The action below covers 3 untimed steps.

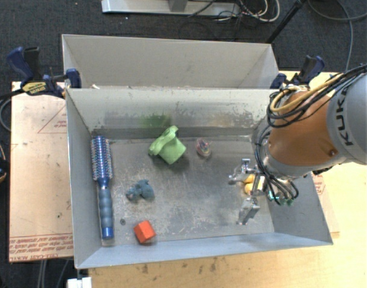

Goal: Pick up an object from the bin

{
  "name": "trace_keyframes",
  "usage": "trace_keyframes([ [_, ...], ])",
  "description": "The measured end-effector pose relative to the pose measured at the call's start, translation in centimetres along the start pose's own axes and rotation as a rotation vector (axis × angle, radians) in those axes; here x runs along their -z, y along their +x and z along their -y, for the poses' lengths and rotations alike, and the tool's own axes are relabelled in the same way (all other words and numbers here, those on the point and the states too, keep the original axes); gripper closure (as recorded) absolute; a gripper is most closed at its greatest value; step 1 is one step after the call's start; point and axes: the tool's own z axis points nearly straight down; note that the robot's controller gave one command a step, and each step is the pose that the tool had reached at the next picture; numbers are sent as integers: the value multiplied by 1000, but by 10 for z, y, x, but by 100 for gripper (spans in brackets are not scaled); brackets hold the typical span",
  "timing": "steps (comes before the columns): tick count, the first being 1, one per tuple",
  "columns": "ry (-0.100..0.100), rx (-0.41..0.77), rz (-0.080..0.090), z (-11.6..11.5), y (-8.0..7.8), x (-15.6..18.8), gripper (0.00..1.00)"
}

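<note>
Camera view: looks down into the grey metal bin (171, 104), with the arm (303, 140) reaching in from the right.
Gripper (244, 195): low over the right part of the bin floor, near the right wall.
Fingers (249, 212): spread apart, with bare floor showing between the tips.
Yellow bit (250, 186): small, close to the base of the fingers; whether it is a loose thing or part of the robot cannot be told.
Nearest thing: a small round pinkish thing (203, 148), up and left of the gripper and apart from it.
Green lump (168, 146): just left of the pinkish thing, near the back wall.
Blue hairbrush (103, 185): lies along the left wall.
Blue-grey figure (140, 191): right of the brush, mid-floor.
Orange block (144, 232): near the front wall, below the figure.
</note>
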Motion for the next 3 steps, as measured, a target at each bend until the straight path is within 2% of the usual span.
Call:
trace_keyframes([
  [1, 1, 126, 14, -9, -80, -5, 0],
  [2, -3, 228, 15, -121, -143, -4, 0],
  [3, 1, 239, 7, -109, -129, -31, 0],
])
